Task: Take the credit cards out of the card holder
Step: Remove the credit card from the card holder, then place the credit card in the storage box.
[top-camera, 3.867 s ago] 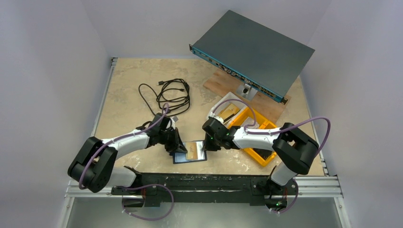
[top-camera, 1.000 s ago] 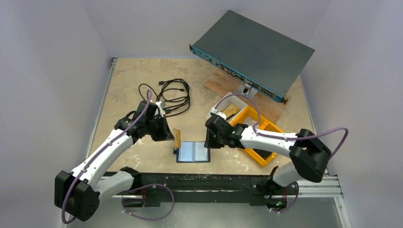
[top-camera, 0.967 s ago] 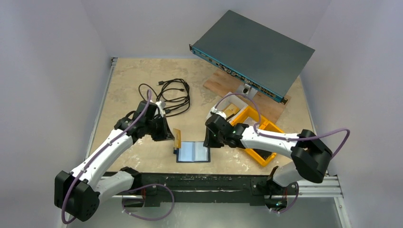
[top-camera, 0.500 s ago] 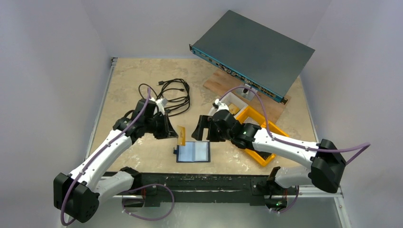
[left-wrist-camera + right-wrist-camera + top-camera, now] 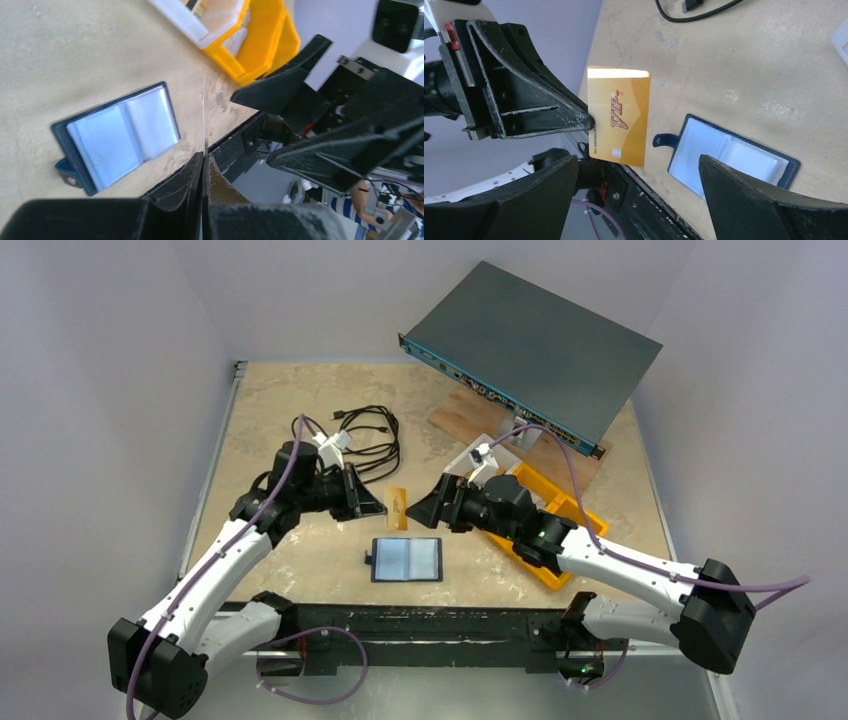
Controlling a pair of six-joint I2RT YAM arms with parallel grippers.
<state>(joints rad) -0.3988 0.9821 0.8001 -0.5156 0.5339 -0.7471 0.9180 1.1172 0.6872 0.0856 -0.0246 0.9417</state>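
Note:
The card holder (image 5: 405,559) lies open and flat near the table's front edge, pale blue sleeves up, snap tab at its left; it also shows in the wrist views (image 5: 120,134) (image 5: 734,156). Above and behind it my left gripper (image 5: 381,510) is shut on a gold credit card (image 5: 399,508), holding it on edge in the air. That card (image 5: 619,116) reads "VIP"; in the left wrist view the card (image 5: 204,115) is an edge-on sliver rising from my left gripper (image 5: 204,156). My right gripper (image 5: 428,512) (image 5: 636,161) faces the card, open and holding nothing.
Yellow bins (image 5: 548,535) and a white bin (image 5: 478,454) stand right of the card holder, under my right arm. A coiled black cable (image 5: 362,440) lies behind my left arm. A grey rack unit (image 5: 530,340) leans on a wooden board (image 5: 470,418) at the back right.
My left gripper has carried the gold card up and back, away from the card holder. My right gripper has opened wide, left the holder's right edge and swung toward the card.

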